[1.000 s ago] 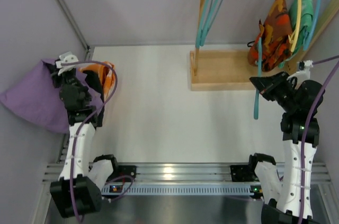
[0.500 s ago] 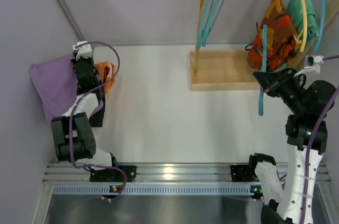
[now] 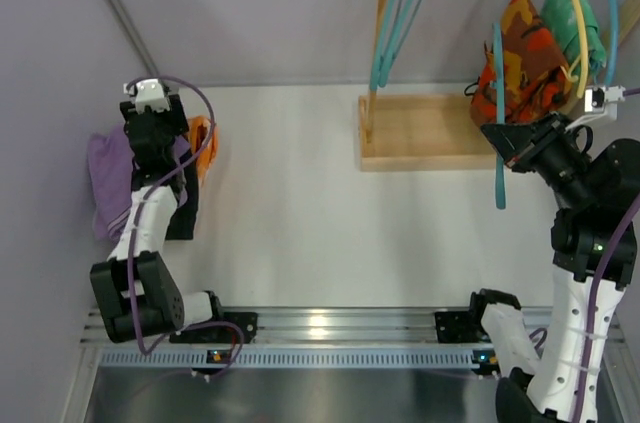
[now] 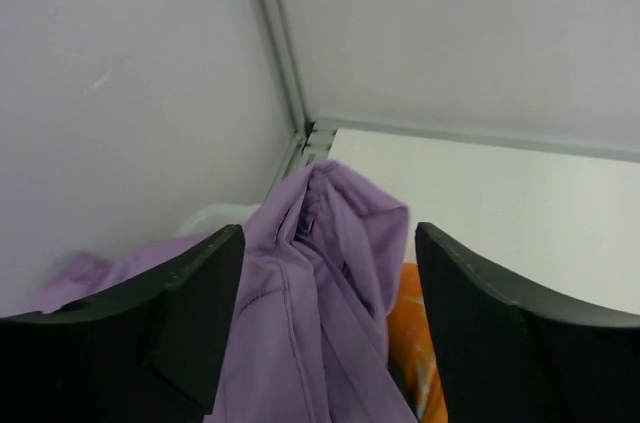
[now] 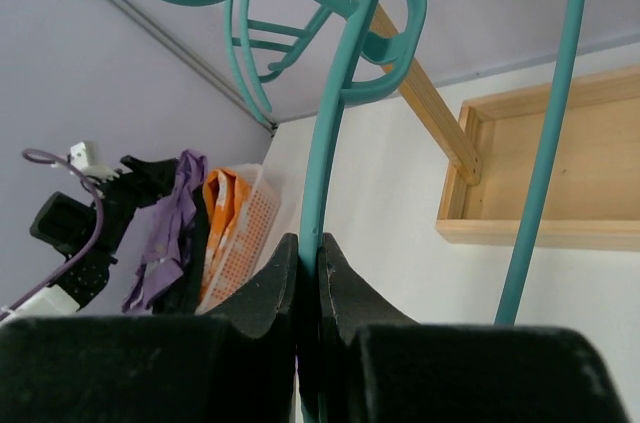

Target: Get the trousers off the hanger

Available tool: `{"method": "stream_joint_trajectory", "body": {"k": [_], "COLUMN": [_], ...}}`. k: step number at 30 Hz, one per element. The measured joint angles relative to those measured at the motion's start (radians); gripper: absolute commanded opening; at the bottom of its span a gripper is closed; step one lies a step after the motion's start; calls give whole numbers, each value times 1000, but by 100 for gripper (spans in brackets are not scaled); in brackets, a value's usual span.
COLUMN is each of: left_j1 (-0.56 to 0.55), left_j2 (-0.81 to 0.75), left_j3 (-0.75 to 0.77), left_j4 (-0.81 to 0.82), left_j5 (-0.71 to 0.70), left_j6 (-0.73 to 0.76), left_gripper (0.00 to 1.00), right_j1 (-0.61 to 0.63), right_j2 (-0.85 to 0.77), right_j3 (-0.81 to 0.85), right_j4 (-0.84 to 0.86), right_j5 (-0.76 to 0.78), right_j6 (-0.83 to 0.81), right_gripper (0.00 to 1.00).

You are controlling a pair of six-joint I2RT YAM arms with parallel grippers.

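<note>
Pale lilac walls close in a white table point(image 3: 300, 203), with both arms bolted at its near edge.

At the far left, against the wall, the plain purple cloth trousers point(image 3: 108, 178) lie bunched in a loose heap, just beside the orange cloth in a pale lattice basket point(image 5: 255, 228). The left gripper point(image 4: 328, 235) hangs directly over that heap with its jaws spread wide. The purple folds show in the gap between the two dark fingers point(image 4: 200, 293) and nothing is pinched.

At the far right, the orange-red-brown patterned trousers point(image 3: 520, 53) hang draped on a curved yellow hanger point(image 3: 560, 3). The green trousers mottled with white point(image 3: 575, 28) hang right behind them on a light blue hanger point(image 3: 603, 13), and the two garments touch. Both are up at the right end of a light wooden rack, whose shallow tray base point(image 3: 420, 128) sits on the table. A pair of teal hangers point(image 3: 400, 13) dangles from the rack's left end.

The right gripper point(image 5: 308, 268) is closed tight on the thin bar of another teal plastic hanger point(image 3: 498, 123), which hangs upright in front of the tray and just left of the patterned trousers. Whether its hook is on the rail I cannot tell.
</note>
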Motion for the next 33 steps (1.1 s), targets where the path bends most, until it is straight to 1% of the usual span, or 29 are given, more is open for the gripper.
{"method": "stream_joint_trajectory", "body": {"k": [1, 2, 3, 4, 9, 13, 18, 25, 29, 33], "left_j1": [0, 0, 0, 0, 0, 0, 0, 0, 0, 0], "left_j2": [-41, -75, -109, -136, -273, -374, -458, -515, -542, -555], "left_j3": [10, 24, 48, 68, 163, 172, 183, 219, 220, 220], "left_j4": [-34, -61, -97, -119, -208, -242, -294, -365, -400, -417], "left_j5": [29, 53, 80, 102, 237, 333, 413, 451, 455, 453], "left_j6": [-12, -20, -30, -34, -88, -146, -220, -264, -271, -278], "left_gripper": [80, 91, 98, 99, 99, 99, 99, 98, 98, 98], "right_j1": [0, 0, 0, 0, 0, 2, 64, 251, 304, 315], "right_j2": [9, 19, 30, 41, 101, 173, 323, 512, 567, 618], "right_j3": [12, 25, 35, 43, 48, 50, 156, 370, 436, 497], "right_j4": [-1, -1, -1, 2, 28, 101, 154, 167, 170, 179], "right_j5": [-6, -11, -16, -20, -47, -54, 4, 152, 241, 299], "right_j6": [0, 2, 5, 9, 66, 164, 235, 251, 251, 249], "right_gripper": [0, 0, 0, 0, 0, 0, 0, 0, 0, 0]}}
